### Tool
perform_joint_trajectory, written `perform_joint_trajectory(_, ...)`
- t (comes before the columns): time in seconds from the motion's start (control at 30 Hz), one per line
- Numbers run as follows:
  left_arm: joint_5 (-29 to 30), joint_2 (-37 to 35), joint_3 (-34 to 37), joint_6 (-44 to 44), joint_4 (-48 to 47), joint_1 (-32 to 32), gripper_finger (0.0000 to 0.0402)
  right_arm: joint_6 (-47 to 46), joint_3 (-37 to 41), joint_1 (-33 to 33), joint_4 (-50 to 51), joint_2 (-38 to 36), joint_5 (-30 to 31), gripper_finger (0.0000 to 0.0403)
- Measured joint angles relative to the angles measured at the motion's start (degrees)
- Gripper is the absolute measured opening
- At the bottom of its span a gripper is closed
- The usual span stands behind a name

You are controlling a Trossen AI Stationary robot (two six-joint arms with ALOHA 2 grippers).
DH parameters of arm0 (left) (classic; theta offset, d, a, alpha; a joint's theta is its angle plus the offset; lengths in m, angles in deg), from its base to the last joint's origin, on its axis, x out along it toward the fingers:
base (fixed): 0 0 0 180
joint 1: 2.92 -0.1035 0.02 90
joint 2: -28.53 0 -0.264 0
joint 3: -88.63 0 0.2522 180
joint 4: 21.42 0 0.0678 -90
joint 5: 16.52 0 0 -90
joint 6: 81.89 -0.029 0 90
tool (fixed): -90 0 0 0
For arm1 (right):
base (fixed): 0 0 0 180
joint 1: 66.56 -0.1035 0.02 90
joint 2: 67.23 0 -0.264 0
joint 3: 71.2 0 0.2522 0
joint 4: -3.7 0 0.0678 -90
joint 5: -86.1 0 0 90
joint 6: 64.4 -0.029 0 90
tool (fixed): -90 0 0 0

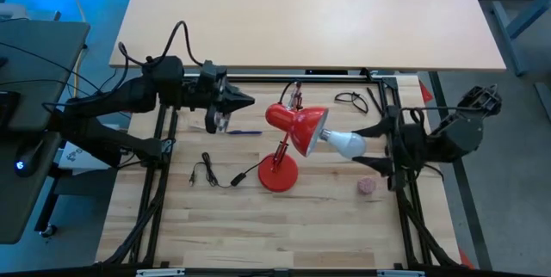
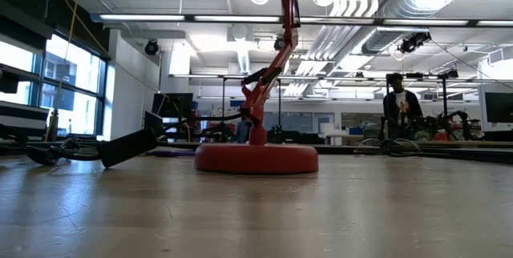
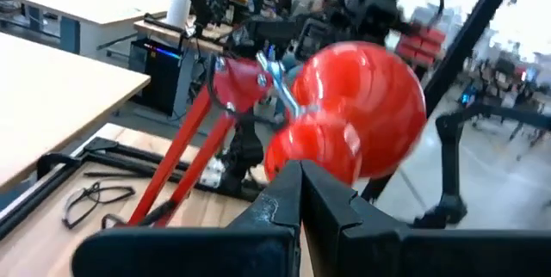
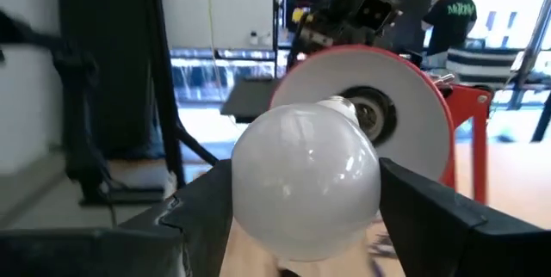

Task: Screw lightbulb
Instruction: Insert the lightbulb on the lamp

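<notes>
A red desk lamp stands on its round base (image 1: 277, 175) (image 2: 256, 159), with its shade (image 1: 303, 129) tilted toward the table's right. The white lightbulb (image 1: 346, 144) (image 4: 306, 178) hangs at the shade's mouth, its grey screw base (image 4: 341, 105) pointing at the socket (image 4: 372, 115). My right gripper (image 1: 360, 145) (image 4: 306, 195) is shut on the bulb. My left gripper (image 1: 248, 101) (image 3: 301, 182) is shut and level. It points at the rounded back of the shade (image 3: 362, 105) from the table's left, a little short of it in the high view. My right gripper pinches the lightbulb's round glass (image 4: 258, 182) between its two fingers (image 4: 430, 212), one on each side. The fingers come level from the table's right side. The bulb is lifted clear of the table and lies level, with its screw base toward the shade's opening.
A small pink ball (image 1: 368, 187) lies on the table near the right arm. A black cord with a plug (image 1: 211, 174) (image 2: 128, 147) lies left of the lamp base. A pair of black eyeglasses lies at the far edge. A person (image 2: 401, 106) stands beyond the table.
</notes>
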Motion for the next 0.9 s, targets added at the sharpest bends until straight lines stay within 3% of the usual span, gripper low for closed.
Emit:
perform_joint_trajectory(0.17,-0.57,-3.21,0.02,-3.19,-6.0,0.0,0.0,-2.0,-0.01,0.0,-4.49,4.51,2.09,0.025)
perform_joint_trajectory(0.4,-1.02,-8.21,0.0,-3.27,-16.32,0.07,0.0,-10.97,-0.01,-1.38,-4.85,6.4,12.16,0.025)
perform_joint_trajectory(0.63,-0.44,-6.82,-0.04,-0.69,-10.25,1.61,0.0,-15.57,-0.01,-1.64,-10.82,6.95,12.88,0.025)
perform_joint_trajectory(0.8,-0.65,-3.34,-0.02,-0.54,-8.05,3.74,0.0,-24.74,-0.01,-2.19,-10.71,7.0,13.09,0.025)
perform_joint_trajectory(0.9,-0.61,-1.69,-0.02,-0.09,-8.04,3.85,0.0,-24.04,-0.01,-2.74,-10.25,7.05,13.13,0.025)
